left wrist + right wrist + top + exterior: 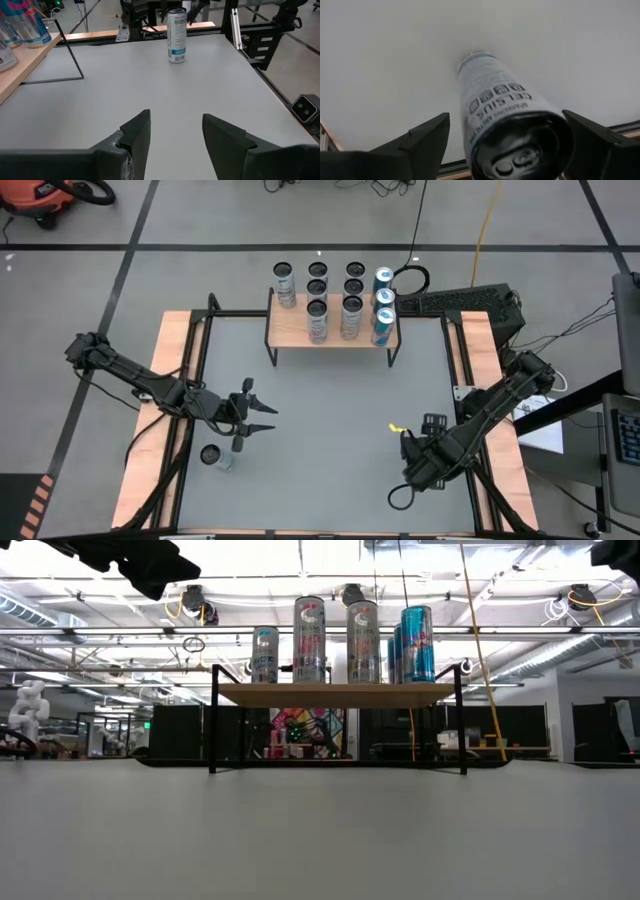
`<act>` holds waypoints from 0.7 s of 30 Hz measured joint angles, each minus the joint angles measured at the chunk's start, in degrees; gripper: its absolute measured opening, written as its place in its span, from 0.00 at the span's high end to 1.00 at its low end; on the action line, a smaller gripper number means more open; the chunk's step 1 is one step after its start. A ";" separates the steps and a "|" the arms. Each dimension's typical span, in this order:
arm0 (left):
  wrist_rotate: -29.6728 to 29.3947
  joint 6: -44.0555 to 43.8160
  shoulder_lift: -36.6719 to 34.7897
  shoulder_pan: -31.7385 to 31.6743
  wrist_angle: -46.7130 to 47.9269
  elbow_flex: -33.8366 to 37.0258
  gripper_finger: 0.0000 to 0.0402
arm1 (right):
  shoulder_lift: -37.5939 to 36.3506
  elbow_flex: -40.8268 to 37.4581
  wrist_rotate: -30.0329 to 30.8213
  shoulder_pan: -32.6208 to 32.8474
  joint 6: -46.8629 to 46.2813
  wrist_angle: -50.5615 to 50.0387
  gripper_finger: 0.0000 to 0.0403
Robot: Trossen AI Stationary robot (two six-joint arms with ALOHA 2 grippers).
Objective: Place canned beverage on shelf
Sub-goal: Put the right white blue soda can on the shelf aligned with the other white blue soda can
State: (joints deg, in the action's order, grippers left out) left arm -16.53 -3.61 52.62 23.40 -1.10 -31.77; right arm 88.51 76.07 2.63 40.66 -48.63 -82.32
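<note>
My right gripper [506,115] hangs over a canned beverage [495,100], its fingers spread wide on either side of the can's top. I see a gap on one side, so it looks released rather than clamped, though the close angle leaves me unsure. From the left wrist view that can stands upright on the grey counter [330,410], well out from the shelf [295,332], towards its right-hand end. My left gripper [262,415] hovers with its fingers apart and nothing between them, out from the shelf's left end. A second can [212,454] stands farther from the shelf, beside it. The shelf carries several upright cans [309,638].
</note>
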 joint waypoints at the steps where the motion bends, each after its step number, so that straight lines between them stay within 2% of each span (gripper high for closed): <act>1: 0.00 0.01 0.00 -0.01 0.00 0.00 0.56 | 0.00 -0.12 0.00 0.00 0.05 0.37 0.22; 7: 0.00 0.02 0.00 0.00 -0.15 0.00 0.56 | 0.00 -0.13 0.02 0.00 0.14 0.37 0.23; 16: -0.04 -0.01 0.00 0.00 -0.13 0.00 0.56 | -0.09 -0.10 0.15 -0.02 1.18 0.35 0.47; 21: -0.07 -0.09 0.00 -0.01 -0.11 0.00 0.56 | -0.11 -0.08 0.17 -0.02 1.32 0.43 0.50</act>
State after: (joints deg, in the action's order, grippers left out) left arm -16.60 -3.70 52.62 23.39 -1.21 -31.77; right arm 88.40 75.99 2.81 40.64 -47.31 -81.89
